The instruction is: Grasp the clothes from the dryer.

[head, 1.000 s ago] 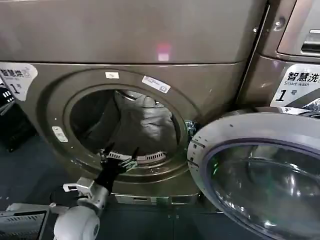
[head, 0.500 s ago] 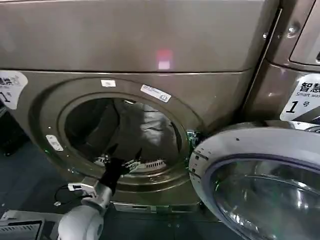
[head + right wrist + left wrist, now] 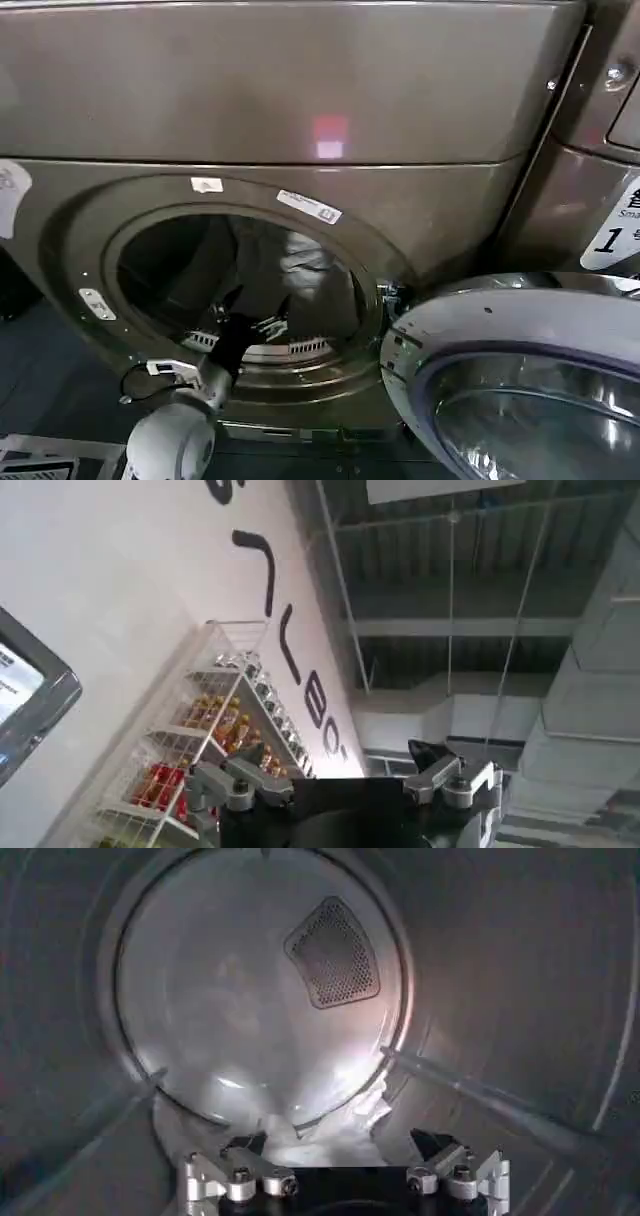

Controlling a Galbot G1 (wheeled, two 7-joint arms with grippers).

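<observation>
Clothes are seen heaped low at the back of the dryer drum, ahead of and just beyond the left gripper, whose fingers are spread open and hold nothing. The fabric is judged light, limp and easily bunched; a raised fold nearest the claw would suit pinching. How much cloth lies there is hidden behind the claw. The right gripper is held open, pointing at the ceiling.
</observation>
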